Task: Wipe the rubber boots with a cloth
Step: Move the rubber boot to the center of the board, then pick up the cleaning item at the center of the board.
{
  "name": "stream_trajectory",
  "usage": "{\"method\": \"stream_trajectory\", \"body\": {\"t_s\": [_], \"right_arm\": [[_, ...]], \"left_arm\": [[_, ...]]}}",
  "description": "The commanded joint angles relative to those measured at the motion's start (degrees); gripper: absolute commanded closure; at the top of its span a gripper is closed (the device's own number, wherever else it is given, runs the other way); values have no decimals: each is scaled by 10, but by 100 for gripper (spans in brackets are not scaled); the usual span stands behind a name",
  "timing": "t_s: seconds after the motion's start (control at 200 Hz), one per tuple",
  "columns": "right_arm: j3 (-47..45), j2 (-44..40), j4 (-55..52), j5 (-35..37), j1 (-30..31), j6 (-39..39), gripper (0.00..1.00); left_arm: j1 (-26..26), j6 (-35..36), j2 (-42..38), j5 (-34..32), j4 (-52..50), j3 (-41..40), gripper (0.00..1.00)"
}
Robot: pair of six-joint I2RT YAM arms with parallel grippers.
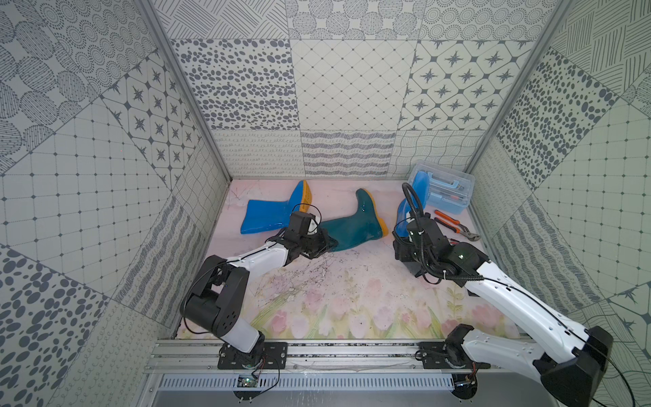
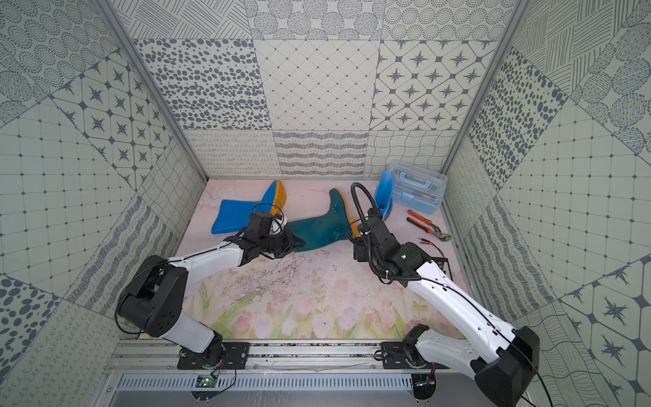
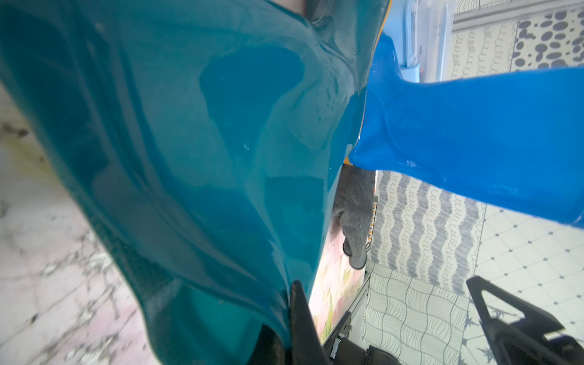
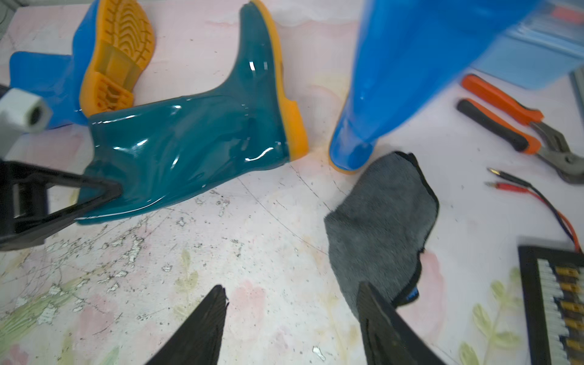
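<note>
At centre frame in both top views, the teal boot lies on its side on the mat. Its shaft points lower left and its orange sole faces right. Up and left of it, the flat blue boot also lies on its side, with its heel just beside the teal shaft. At upper right, the other blue boot stands upright, with its sole on the mat and its shaft beside the toolbox.

In the right wrist view, the cloth lies bunched on the mat, grey side up, with blue showing at one corner. It sits just beside the upright boot and apart from the teal boot. The right arm hides it in both top views.

Left gripper: clenched on the rim of the teal boot's shaft.

Right gripper: released, jaws apart, grasping nothing, high over the mat. One finger overlaps the cloth's near edge in the wrist view, but does not touch the cloth.

Pliers with orange handles lie right of the upright boot, near the toolbox. Two test leads and a black box lie on the mat near the pliers.
</note>
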Motion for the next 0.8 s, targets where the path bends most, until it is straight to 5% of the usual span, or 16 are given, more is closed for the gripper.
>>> {"method": "stream_trajectory", "body": {"t_s": [0.0,0.27,0.53,0.795], "right_arm": [[-44,-29,-45,30,-19,90,29],[-171,-24,125,-88,-187,124,17],[-137,93,217,-73,-194,126,14],[-194,119,295,-19,-196,179,14]], "left_arm": [[-10,100,-109,-17,-169,-51,100],[-9,88,-234,-72,-318,-159,100],[-10,109,-152,-105,-359,-153,100],[-11,137,-134,-108,-355,-127,98]]}}
